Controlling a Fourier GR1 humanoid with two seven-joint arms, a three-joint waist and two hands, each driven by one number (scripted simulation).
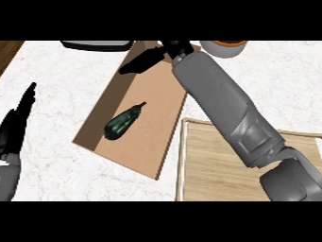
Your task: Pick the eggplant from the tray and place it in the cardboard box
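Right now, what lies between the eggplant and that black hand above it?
In the head view, only bare brown floor of the cardboard box lies between the eggplant and the right hand.

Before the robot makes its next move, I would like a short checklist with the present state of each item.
1. Eggplant lies inside the cardboard box: ok.
2. Right hand has let go of the eggplant, fingers open: ok.
3. Right hand is clear of the box: not ok, it hangs over the box's far end.
4. Tray holds nothing in its visible part: ok; the forearm hides some of it.
5. Left hand rests open at the left edge: ok.
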